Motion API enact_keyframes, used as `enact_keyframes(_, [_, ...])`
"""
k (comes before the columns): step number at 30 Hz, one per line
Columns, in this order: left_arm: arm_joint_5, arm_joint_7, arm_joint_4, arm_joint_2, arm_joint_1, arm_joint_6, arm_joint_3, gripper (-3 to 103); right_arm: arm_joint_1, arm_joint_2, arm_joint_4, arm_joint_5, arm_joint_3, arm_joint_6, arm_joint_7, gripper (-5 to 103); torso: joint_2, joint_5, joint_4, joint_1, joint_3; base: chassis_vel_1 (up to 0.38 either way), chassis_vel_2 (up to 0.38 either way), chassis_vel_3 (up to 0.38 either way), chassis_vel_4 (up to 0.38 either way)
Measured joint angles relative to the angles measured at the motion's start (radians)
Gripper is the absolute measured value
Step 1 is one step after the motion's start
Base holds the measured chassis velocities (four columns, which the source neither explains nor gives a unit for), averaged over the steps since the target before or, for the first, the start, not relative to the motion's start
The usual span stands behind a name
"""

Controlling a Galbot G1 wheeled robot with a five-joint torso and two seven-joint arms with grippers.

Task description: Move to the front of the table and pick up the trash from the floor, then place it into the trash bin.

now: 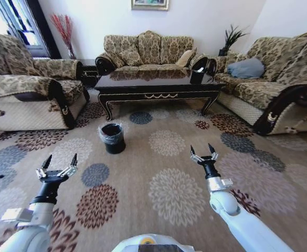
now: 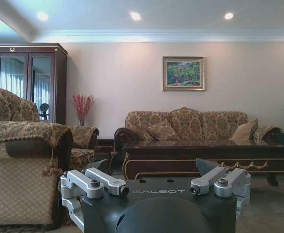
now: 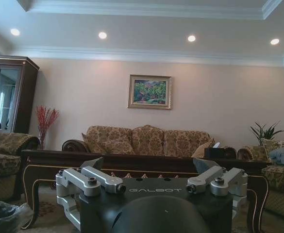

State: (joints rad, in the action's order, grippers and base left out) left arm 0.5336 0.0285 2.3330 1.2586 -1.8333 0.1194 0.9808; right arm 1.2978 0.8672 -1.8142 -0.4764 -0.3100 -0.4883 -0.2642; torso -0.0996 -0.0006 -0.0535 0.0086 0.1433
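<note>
The dark glossy table (image 1: 158, 84) with gold trim stands ahead on the flowered carpet, in front of the back sofa. On the carpet before its left end sits the small black trash bin (image 1: 113, 137) with its shiny liner. My left gripper (image 1: 60, 160) hovers open over the carpet, nearer to me and left of the bin. Level with it to the right of the bin, my right gripper (image 1: 204, 150) is open too, and both are empty. The wrist views look along the open left gripper (image 2: 154, 170) and right gripper (image 3: 149, 167) at the table (image 2: 205, 155) (image 3: 132, 162). The liner's edge (image 3: 1, 218) shows low down. The trash is out of view.
Patterned sofas stand at the left (image 1: 27, 89), back (image 1: 148, 52) and right (image 1: 279, 84). A black tissue box (image 1: 198, 76) sits on the table's right end. Open carpet (image 1: 169, 178) lies between me and the table. A glass cabinet (image 2: 25, 82) stands in the back left corner.
</note>
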Motion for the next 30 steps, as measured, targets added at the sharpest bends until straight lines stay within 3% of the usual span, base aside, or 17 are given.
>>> enact_keyframes(19, [-0.026, 0.007, 0.022, 0.019, -0.028, 0.023, -0.007, 100, 0.022, 0.001, -0.004, 0.001, -0.016, -0.014, 0.006, 100, 0.0, 0.0004, -0.0003, 0.0, 0.0, 0.282, -0.28, -0.281, 0.289])
enact_keyframes(30, [-0.037, 0.01, 0.019, 0.022, -0.03, 0.03, -0.015, 100, 0.029, 0.009, 0.004, 0.004, -0.021, -0.05, 0.027, 100, 0.0, 0.0004, -0.0001, 0.0, 0.0, 0.093, -0.128, -0.081, 0.128])
